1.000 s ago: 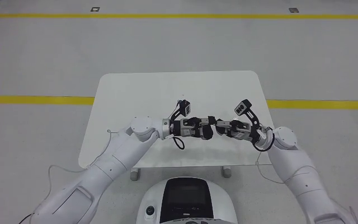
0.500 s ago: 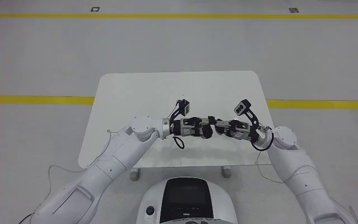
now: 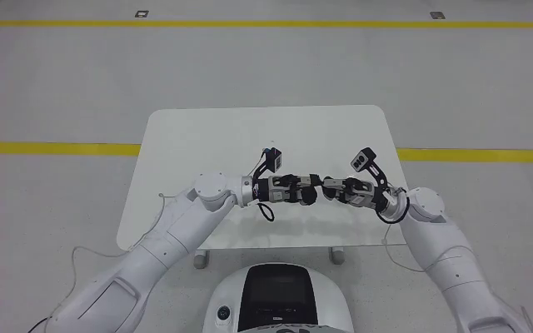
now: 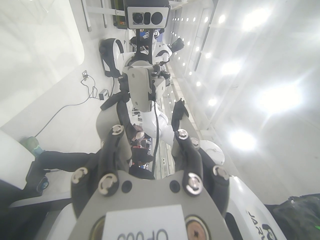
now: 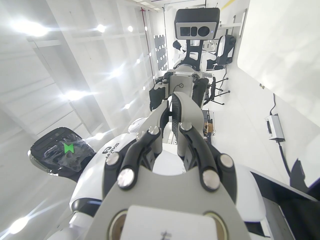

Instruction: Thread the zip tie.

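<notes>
Both arms are meeting tip to tip above the table (image 3: 208,137), near its front middle.

- The left gripper (image 4: 150,114) is standing wide, its fingertips well apart.
- The right gripper (image 5: 171,107) is standing narrow, sitting nose to nose between those spread fingertips.
- A thin dark strand, which I am taking for the zip tie (image 4: 153,138), is running from the right gripper's tip toward the left gripper's palm, through the gap.
- The right gripper is apparently pinching one end, though the contact itself is hidden.
- The tie's head and any loop are too small to tell.

Progress, as I am judging it: the tie is off the table and hanging between the two grippers, so pickup is done. Threading is not looking done, since no closed loop is showing.

Still to do, by my reading: the left gripper taking hold, lining the tail up with the slot, and pushing it through.
</notes>
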